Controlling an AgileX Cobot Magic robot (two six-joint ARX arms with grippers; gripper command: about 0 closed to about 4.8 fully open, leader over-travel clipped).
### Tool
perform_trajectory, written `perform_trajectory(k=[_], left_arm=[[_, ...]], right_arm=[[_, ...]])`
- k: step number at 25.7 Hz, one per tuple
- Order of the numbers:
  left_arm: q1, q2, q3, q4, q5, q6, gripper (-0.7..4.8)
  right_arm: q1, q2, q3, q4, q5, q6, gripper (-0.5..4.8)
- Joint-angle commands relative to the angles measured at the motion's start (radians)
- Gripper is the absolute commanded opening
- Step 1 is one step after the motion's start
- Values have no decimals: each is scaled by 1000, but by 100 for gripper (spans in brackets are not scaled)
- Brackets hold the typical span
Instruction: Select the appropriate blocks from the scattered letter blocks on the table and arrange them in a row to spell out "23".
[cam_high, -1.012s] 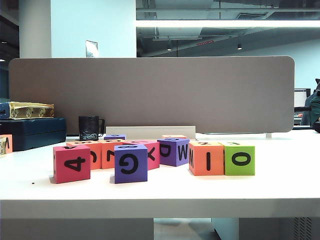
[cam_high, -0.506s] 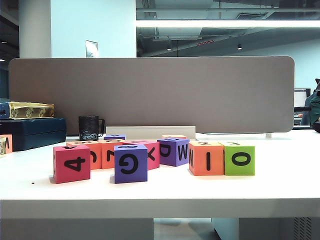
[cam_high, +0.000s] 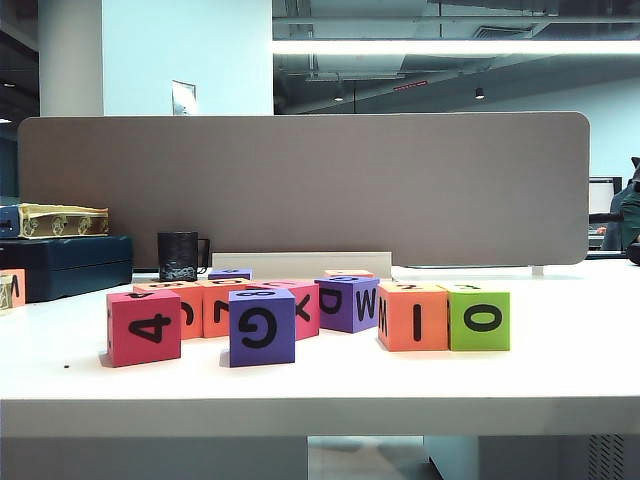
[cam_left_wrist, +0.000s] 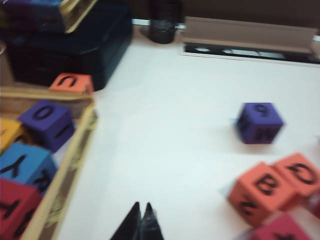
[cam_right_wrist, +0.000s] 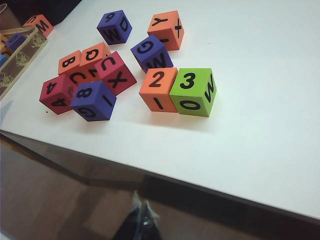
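both claws (cam_left_wrist: 141, 215) (cam_right_wrist: 143, 220) closed; wooden tray (cam_left_wrist: 75, 150) holds letter cubes (cam_left_wrist: 47, 122).

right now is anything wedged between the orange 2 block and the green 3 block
Nothing visible. The orange block and green block sit side by side touching, tops reading 2 then 3. Both claws, left and right, are shut and away from them.

1. I see the orange block (cam_high: 412, 317), front face I, touching the lime-green block (cam_high: 479, 317), front face O, side by side on the white bench (cam_high: 560, 370).
2. Left of them, a red block (cam_high: 143, 327) marked 4 and a purple block (cam_high: 261, 326) marked G stand before the other blocks.
3. Neither hand appears.
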Motion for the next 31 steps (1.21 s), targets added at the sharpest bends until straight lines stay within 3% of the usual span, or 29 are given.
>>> perform_trajectory(k=[1, 8, 15, 22, 31], left_arm=[[76, -106, -151, 141, 69, -3, -6], [127, -307, -345, 225, 76, -4, -6], [161, -426, -422, 225, 93, -3, -6], [161, -549, -426, -24, 105, 55, -6], [160, -552, -426, -23, 147, 94, -6]], right_arm=[[-1, 0, 5, 13, 0, 2, -1], [-1, 0, 5, 13, 1, 4, -1], [-1, 0, 5, 13, 0, 5, -1], [-1, 0, 5, 13, 1, 5, -1], [-1, 0, 5, 13, 0, 5, -1]])
